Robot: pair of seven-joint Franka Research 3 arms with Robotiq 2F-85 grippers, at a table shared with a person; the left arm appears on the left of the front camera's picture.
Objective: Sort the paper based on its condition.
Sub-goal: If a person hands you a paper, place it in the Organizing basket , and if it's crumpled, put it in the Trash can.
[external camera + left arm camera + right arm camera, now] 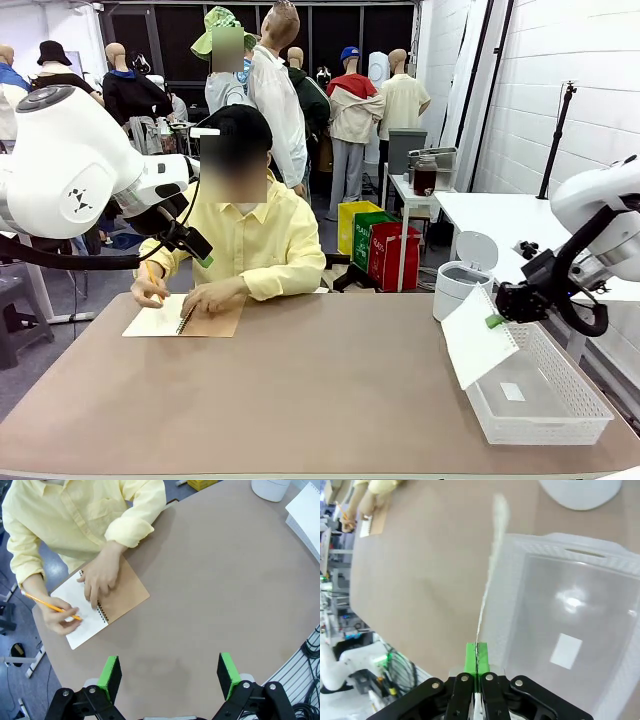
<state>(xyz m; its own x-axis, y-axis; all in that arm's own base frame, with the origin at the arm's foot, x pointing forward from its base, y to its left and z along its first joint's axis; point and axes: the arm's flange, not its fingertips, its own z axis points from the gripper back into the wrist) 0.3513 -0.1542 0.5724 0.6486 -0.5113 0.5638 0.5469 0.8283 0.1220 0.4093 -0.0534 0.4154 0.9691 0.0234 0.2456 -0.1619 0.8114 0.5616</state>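
The white slotted plastic basket (545,400) stands at the robot's right end of the desk (300,400). On its floor lies one small white rectangle (512,391); whether it is a label or a slip cannot be told. Over the basket's near-left rim the right pincer (497,320) is clamped tight on the middle of one edge of a sheet of paper (478,340). The sheet hangs tilted, its lower part across the basket's left wall, and it looks flat and uncreased. In the right wrist view that pincer (476,660) has its green pads pressed together on the sheet (487,590), seen edge-on above the basket's wall (520,545).

Just beyond the basket's far-left corner stands a white lidded bin (460,280); what it holds is hidden.

Well apart from the basket, across the desk, a person writes with a pencil (50,607) in a spiral notebook (107,605), one hand (100,577) resting on it. On that side, away from the basket, the left pincer (170,672) hangs above bare desk, jaws wide, holding nothing.
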